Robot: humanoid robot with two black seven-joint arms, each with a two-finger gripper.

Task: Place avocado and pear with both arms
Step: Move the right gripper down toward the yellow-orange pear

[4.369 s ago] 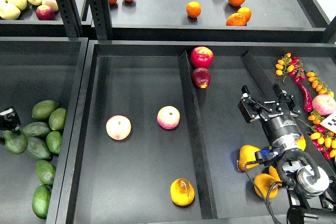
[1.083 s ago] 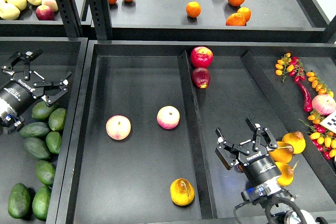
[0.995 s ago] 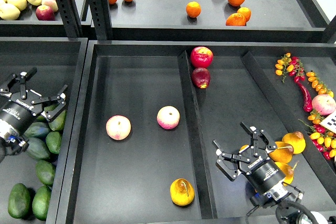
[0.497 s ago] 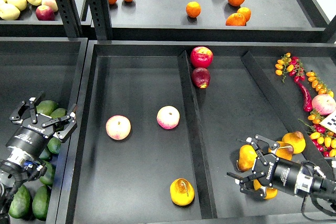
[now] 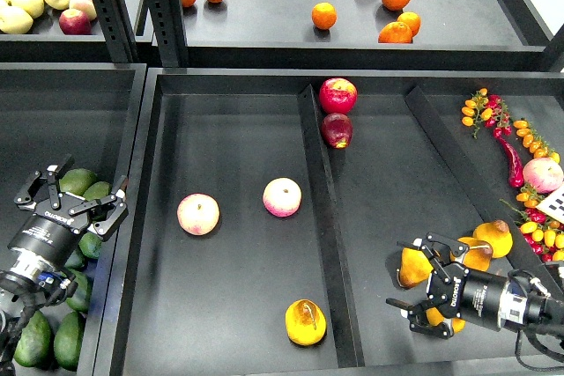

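Several dark green avocados [image 5: 77, 180] lie in the left bin. My left gripper [image 5: 70, 196] is open right above the topmost ones and holds nothing. At the lower right, several yellow-orange pears lie in a group. My right gripper [image 5: 402, 273] is open, and its fingers straddle one pear [image 5: 414, 263] without closing on it. A second pear [image 5: 448, 318] lies partly under the gripper, and two more [image 5: 490, 235] lie behind it. One pear with a brown streak [image 5: 306, 321] lies alone in the middle tray, near the front.
Two pink-yellow peaches [image 5: 198, 214] [image 5: 282, 197] lie in the middle tray. Two red apples [image 5: 337, 94] sit by the divider [image 5: 319, 209]. Small tomatoes and chillies [image 5: 507, 134] are at the far right. Oranges [image 5: 324, 15] and apples sit on the back shelf.
Both arms have moved: the left gripper rose a little and went over the avocado pile, and the right gripper swung low to lie sideways around a pear. Little has moved in the last half second.
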